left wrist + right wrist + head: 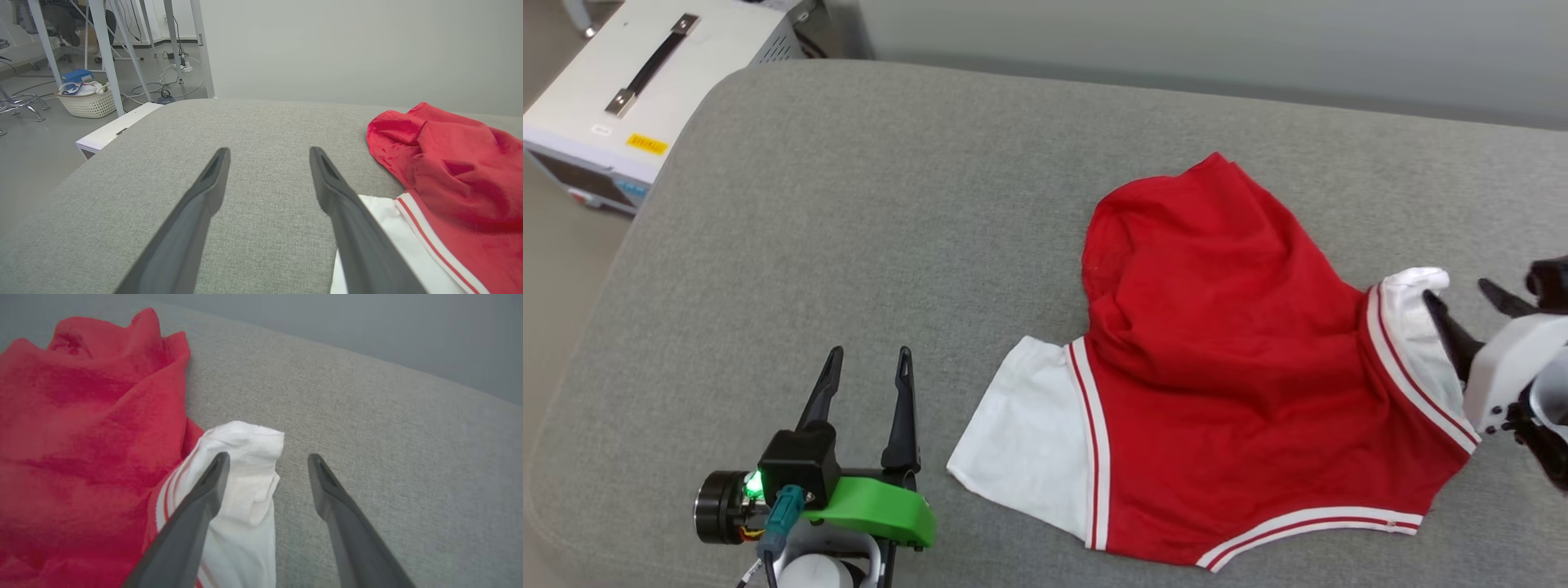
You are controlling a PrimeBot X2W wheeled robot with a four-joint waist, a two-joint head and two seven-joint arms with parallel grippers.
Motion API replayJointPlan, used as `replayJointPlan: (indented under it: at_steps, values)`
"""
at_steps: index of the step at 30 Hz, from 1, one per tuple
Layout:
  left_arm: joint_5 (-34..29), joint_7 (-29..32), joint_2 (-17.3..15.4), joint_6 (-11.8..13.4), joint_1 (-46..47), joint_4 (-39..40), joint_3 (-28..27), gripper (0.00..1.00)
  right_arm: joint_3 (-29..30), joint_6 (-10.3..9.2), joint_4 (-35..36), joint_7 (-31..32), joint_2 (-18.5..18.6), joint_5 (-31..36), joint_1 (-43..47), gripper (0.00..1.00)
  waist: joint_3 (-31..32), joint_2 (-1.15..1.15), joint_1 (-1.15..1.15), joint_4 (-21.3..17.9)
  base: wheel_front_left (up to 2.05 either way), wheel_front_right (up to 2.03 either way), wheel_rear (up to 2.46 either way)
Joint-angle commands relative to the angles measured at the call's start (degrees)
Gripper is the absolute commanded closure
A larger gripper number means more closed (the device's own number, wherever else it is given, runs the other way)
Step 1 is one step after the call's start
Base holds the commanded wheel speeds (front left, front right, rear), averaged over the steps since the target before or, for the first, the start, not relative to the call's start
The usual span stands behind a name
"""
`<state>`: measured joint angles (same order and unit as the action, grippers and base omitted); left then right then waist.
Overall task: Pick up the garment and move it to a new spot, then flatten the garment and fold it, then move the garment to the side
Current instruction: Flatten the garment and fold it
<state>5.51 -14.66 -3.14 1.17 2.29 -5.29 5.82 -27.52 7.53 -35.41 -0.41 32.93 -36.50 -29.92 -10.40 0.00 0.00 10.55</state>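
Both wide | left tool (870, 353) apart | right tool (267, 457) at garment (1225, 359) sleeve (249, 457)

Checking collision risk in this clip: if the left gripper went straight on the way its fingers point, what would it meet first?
Probably the grey-white panel beyond the bare grey cushion: the left gripper is open and points across it, with the garment off to its right. Its height above the cushion is unclear.

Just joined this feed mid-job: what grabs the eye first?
The crumpled red jersey T-shirt with white, striped-trim sleeves lies right of centre on the grey fabric surface. The right gripper stands open at the far-side white sleeve, and the left gripper is open over bare fabric at lower left.
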Motion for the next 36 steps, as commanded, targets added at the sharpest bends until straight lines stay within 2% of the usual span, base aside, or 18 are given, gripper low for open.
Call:
replayJointPlan:
  at_steps: [1,6,11,12,13,14,17,22,27,30,31,36]
  values:
    - [-0.46,-0.34,0.26,-0.36,-0.61,-0.07,-0.31,0.00,1.05,-0.04,-0.23,-2.07,0.15,0.62,1.52,0.00,1.97,0.00,0.00,-1.91,0.00,0.00,0.00]
    - [-1.19,-0.34,0.01,-1.00,-1.22,0.41,-1.21,0.00,7.98,-0.04,1.57,-10.35,-0.87,4.52,5.43,0.00,3.50,0.00,0.00,-3.31,0.00,0.00,0.00]
    - [-1.64,-0.34,-1.20,-2.47,-0.47,1.24,-1.95,0.00,17.25,-0.04,7.60,-13.73,-4.67,10.48,10.86,0.00,4.78,0.00,0.00,-3.93,0.00,0.00,0.00]
    - [-1.44,-0.34,-2.49,-4.14,0.88,1.41,-2.23,0.00,23.16,-0.04,13.96,-14.26,-8.69,15.33,15.47,0.00,5.42,0.00,0.00,-3.96,0.00,0.00,0.00]
    - [-1.35,-0.34,-3.00,-4.75,1.44,1.26,-2.12,0.00,24.60,-0.04,15.86,-14.32,-9.94,16.64,16.82,0.00,5.60,0.00,0.00,-3.93,0.00,0.00,0.00]
    - [-0.68,-0.24,-5.09,-6.69,3.74,-0.35,-0.95,0.00,28.49,-0.04,22.18,-14.41,-14.30,20.53,21.66,0.00,6.01,0.00,0.00,-3.71,0.00,0.00,0.00]
    - [1.08,2.74,-7.79,-8.00,7.00,-1.88,1.18,0.00,30.09,-0.04,26.55,-13.68,-17.09,22.97,25.51,0.00,6.24,0.00,0.00,-3.53,0.00,0.00,0.00]
    - [8.31,14.74,-14.11,-8.61,12.96,-1.63,8.74,0.00,31.00,-0.04,31.78,-11.61,-20.12,25.76,29.39,0.00,6.17,0.00,0.00,-3.88,0.00,0.00,0.00]
    - [21.99,31.07,-22.09,-8.64,18.32,1.20,18.68,0.00,31.43,-0.04,34.47,-10.08,-21.62,27.03,30.91,0.00,5.81,0.00,0.00,-4.50,0.00,0.00,0.00]
    - [29.11,40.69,-25.47,-8.64,20.18,2.93,23.63,0.00,31.39,-0.04,34.98,-9.79,-22.08,27.39,31.22,0.00,5.66,0.00,0.00,-4.90,0.00,0.00,0.00]
    - [35.48,48.33,-28.42,-8.65,21.96,4.07,28.48,0.00,31.18,-0.04,34.35,-10.11,-21.83,27.14,30.85,0.00,5.14,0.00,0.00,-5.51,0.00,0.00,0.00]
    - [37.95,53.31,-32.31,-8.65,24.27,4.33,37.15,0.00,30.61,-0.04,34.06,-10.39,-22.22,27.37,29.70,0.00,3.60,0.00,0.00,-6.78,0.00,0.00,0.00]
